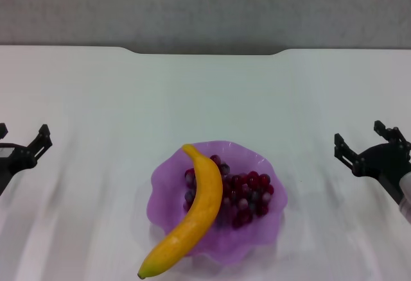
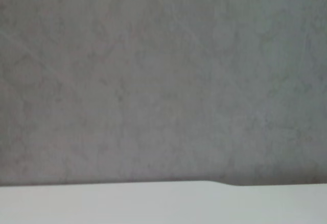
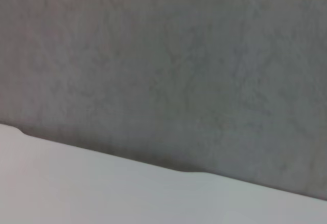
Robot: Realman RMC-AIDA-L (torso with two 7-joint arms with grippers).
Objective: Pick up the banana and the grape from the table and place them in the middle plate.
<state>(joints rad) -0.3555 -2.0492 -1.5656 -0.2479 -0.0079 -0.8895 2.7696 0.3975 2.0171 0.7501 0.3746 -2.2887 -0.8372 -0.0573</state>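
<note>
Item 1. Middle plate (image 1: 166, 177): a translucent purple plastic dish with a wavy scalloped rim, set on the near centre of the table (image 1: 205, 95), a broad plain white tabletop with a notched far edge.

Item 2. Banana (image 1: 199, 213): a single curved yellow-orange fruit with a dark greenish tip. It is laid diagonally across the left part of the dish; its near end overhangs the rim and reaches towards the bottom edge of the head view.

Item 3. Grape (image 1: 247, 197): a bunch of small dark red to purple berries, held inside the dish to the right of the banana and touching it.

Item 4. Left gripper (image 1: 26, 143): seen at the left edge, well apart from the dish, fingers spread and nothing held.

Item 5. Right gripper (image 1: 371, 141): seen at the right edge, likewise well apart, fingers spread and nothing held.

Progress: both fruits are found in the dish, so the task is judged essentially complete; nothing is left on the bare tabletop to be fetched.

Not determinable: part of the bunch is covered by the banana. The banana's tip is nearly cut off by the frame. Only the grey wall (image 2: 163, 81) and the table's edge are shown in both wrist views; no fingers, fruit or dish appear there.
</note>
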